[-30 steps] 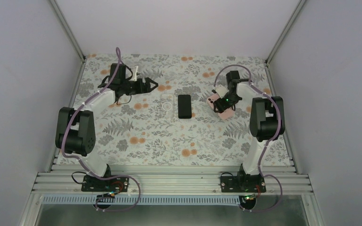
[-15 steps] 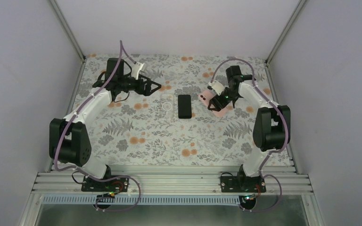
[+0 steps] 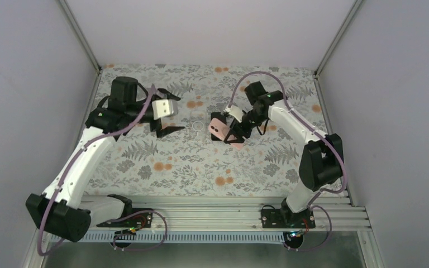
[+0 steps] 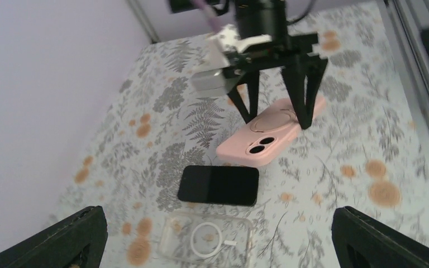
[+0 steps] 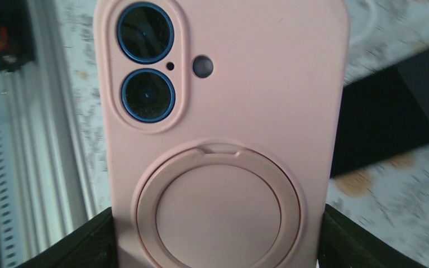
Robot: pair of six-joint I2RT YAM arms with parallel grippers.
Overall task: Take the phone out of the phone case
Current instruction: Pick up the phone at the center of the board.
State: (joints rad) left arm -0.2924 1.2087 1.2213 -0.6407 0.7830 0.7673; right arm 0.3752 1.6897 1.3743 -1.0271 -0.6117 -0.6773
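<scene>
A clear case lies beside a black phone on the floral tablecloth.

Right jaws grip pink phone case; black slab beside.

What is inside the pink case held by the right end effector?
Two camera lenses show through the cutout of the pink case, so a phone appears to sit inside. Its body and screen are hidden by the case.

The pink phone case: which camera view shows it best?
The right wrist view: the pink phone case fills the frame, with both lens openings and the round ring sharp. The left wrist view shows it nearly whole but smaller, between the fingers of the right gripper. The top view shows it small and partly covered.
</scene>
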